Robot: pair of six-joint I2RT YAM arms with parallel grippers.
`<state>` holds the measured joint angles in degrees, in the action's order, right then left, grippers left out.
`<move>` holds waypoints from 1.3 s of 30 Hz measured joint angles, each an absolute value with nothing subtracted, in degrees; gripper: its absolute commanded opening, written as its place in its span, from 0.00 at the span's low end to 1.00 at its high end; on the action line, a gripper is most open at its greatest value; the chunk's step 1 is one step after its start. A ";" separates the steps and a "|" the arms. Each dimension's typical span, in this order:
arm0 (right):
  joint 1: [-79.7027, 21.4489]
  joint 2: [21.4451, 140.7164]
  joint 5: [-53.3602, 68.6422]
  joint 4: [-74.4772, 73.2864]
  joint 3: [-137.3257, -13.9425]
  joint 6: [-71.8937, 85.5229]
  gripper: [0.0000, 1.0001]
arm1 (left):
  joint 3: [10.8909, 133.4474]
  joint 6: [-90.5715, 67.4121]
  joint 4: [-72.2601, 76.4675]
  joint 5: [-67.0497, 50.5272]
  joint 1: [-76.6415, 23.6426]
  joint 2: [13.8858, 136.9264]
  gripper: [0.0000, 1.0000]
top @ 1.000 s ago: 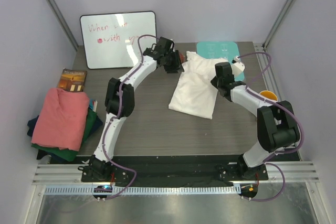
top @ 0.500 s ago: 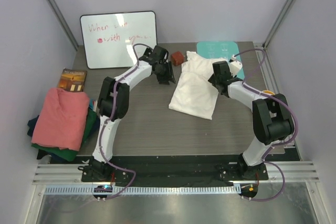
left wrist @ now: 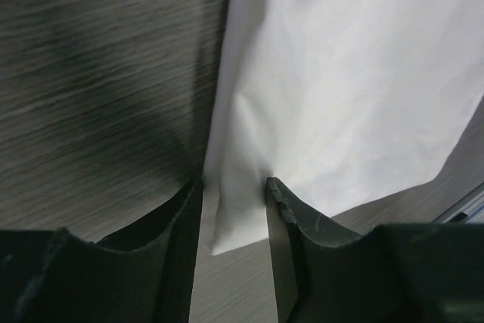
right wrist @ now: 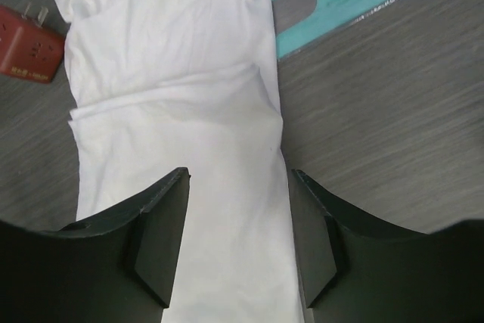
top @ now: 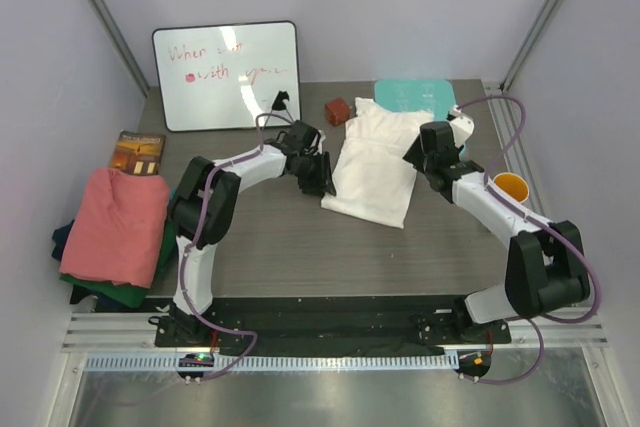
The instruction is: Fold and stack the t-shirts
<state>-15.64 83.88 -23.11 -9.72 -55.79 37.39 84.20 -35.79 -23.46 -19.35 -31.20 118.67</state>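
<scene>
The smooth white t-shirt (top: 375,162) lay folded oblong on the wood-grain table (top: 280,237), toward 1 o'clock. The left gripper (left wrist: 234,187) stood half-spread astride its 7 o'clock corner. The right gripper (right wrist: 238,175) gaped above it. An orange cup (top: 510,185) stood at 3 o'clock, contents hidden.

T-shirts, four: white t-shirt (top: 372,162), folded into a long rumpled strip, lying flat and aslant on the worktop (top: 270,247); salmon-pink t-shirt (top: 118,227), folded, atop dark green t-shirt (top: 176,239) and navy t-shirt (top: 63,239), piled at the left edge.
</scene>
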 measured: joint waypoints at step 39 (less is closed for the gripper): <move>-27.22 84.93 -17.41 -13.93 -40.34 36.71 0.34 | 71.83 -38.76 -6.50 -26.61 -32.82 116.92 0.10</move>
<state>-27.22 84.93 -17.41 -13.93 -40.34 36.71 71.83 -38.76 -6.50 -26.61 -32.82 116.92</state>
